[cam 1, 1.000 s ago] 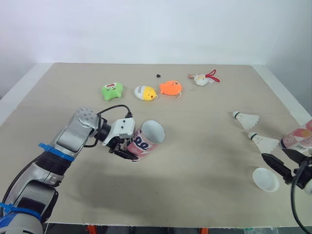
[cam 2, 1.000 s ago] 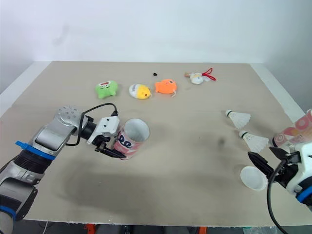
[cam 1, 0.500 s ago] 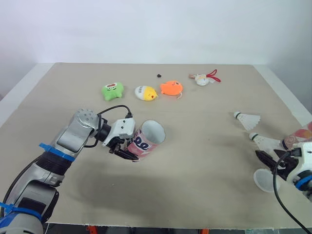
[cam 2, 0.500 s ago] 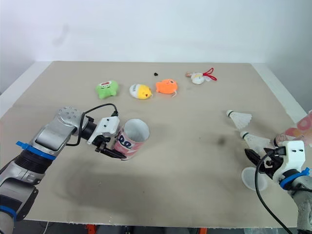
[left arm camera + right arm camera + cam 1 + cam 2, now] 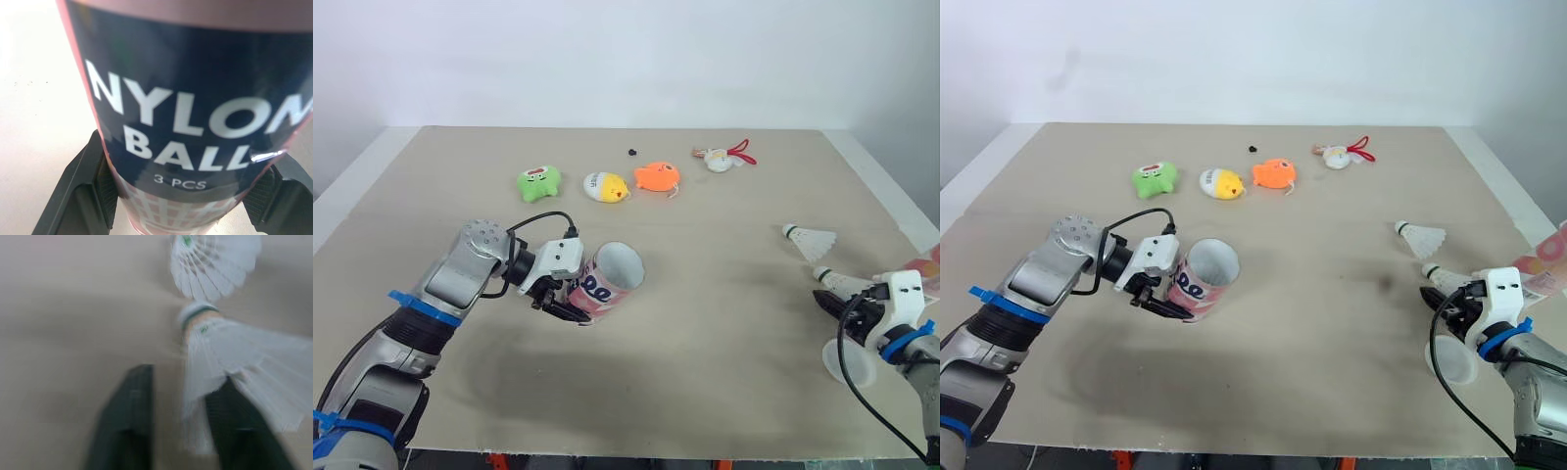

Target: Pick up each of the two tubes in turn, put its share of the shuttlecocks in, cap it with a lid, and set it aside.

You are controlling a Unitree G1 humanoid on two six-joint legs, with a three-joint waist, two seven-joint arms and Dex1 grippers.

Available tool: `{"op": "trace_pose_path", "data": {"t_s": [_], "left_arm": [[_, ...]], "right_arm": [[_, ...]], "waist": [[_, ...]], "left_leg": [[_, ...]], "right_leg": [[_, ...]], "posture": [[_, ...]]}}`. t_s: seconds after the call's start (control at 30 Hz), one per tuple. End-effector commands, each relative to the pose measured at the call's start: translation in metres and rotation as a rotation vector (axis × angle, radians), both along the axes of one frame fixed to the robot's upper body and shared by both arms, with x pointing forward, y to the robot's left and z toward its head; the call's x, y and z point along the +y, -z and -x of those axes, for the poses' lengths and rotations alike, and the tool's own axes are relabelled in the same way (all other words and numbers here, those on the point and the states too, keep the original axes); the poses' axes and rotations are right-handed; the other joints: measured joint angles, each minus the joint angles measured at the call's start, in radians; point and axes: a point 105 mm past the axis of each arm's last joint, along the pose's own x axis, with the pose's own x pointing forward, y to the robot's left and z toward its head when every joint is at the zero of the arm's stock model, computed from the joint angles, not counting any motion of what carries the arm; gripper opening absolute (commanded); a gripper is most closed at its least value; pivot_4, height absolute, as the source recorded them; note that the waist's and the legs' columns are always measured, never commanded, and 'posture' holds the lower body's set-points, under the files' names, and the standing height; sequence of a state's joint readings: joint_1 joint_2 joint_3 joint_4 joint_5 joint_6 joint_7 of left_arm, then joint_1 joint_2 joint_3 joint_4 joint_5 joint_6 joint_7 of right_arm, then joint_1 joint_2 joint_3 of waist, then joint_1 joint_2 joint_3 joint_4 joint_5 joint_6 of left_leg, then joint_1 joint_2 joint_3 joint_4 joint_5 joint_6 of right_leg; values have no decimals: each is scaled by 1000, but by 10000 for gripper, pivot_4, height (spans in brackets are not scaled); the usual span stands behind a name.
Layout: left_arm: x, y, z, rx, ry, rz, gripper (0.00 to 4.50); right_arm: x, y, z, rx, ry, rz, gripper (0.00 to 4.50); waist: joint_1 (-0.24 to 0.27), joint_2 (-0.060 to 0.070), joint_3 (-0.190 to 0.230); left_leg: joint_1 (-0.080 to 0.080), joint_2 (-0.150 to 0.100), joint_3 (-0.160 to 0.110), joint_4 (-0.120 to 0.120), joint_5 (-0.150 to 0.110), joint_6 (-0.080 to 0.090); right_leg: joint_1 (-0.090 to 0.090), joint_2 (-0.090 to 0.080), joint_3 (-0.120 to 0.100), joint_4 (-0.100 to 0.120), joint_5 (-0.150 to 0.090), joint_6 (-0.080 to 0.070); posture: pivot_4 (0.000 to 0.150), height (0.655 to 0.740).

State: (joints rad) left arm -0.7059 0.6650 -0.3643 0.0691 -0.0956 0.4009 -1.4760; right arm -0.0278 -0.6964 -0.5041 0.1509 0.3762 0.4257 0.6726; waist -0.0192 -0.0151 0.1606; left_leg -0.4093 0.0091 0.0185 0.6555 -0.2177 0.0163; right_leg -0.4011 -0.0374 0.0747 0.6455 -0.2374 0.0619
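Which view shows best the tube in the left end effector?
The left eye view: the whole tube shows, tilted, mouth open, the left end effector shut on its lower end. The right eye view matches. The left wrist view gives its label close up.

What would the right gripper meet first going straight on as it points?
Most likely the nearer white shuttlecock, whose skirt lies by one finger of the right gripper; a second white shuttlecock lies beyond.
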Motion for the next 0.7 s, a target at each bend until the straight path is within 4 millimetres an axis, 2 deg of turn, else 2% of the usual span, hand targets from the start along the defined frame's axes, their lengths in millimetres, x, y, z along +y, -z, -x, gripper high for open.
{"op": "trace_pose_path", "data": {"t_s": [0.03,0.23,0.33,0.37,0.47,0.6,0.63,0.7], "left_arm": [[2,13,4,40,-7,-40,28330],[1,13,5,42,-9,-40,28330],[1,13,5,42,-10,-40,28330],[1,13,5,42,-10,-40,28330],[2,13,5,42,-10,-43,28330],[2,13,4,41,-8,-48,28330],[2,13,3,40,-6,-49,28330],[1,13,3,38,-5,-49,28330]], "right_arm": [[-1,-16,-4,-50,-23,46,716],[7,-20,-2,-64,-61,47,716],[25,-27,3,-58,-148,29,716],[38,-32,7,-61,-214,16,716],[100,-69,26,-114,-522,17,716],[179,-118,46,-199,-905,166,716],[194,-124,50,-207,-982,205,716],[211,-129,53,-208,-1074,277,716]], "waist": [[-1,0,0],[-1,0,0],[-1,0,0],[-1,0,0],[-1,1,0],[-6,3,1],[-5,3,1],[-2,-3,2]], "left_leg": [[0,0,0,0,0,0],[0,0,0,0,0,0],[0,1,0,0,0,0],[0,1,0,0,0,0],[0,1,-2,0,0,0],[1,2,-4,0,0,0],[1,3,-2,0,0,0],[2,3,-4,0,0,0]], "right_leg": [[0,0,0,0,0,0],[0,1,0,0,0,0],[0,1,0,0,0,0],[0,1,0,0,0,0],[0,2,0,0,0,0],[0,3,1,0,1,0],[-1,2,2,0,3,0],[0,2,0,0,2,-1]], "posture": [[1500,7400],[1500,7400],[1500,7400],[1500,7400],[1500,7400],[1500,7400],[1500,7400],[1500,7400]]}}
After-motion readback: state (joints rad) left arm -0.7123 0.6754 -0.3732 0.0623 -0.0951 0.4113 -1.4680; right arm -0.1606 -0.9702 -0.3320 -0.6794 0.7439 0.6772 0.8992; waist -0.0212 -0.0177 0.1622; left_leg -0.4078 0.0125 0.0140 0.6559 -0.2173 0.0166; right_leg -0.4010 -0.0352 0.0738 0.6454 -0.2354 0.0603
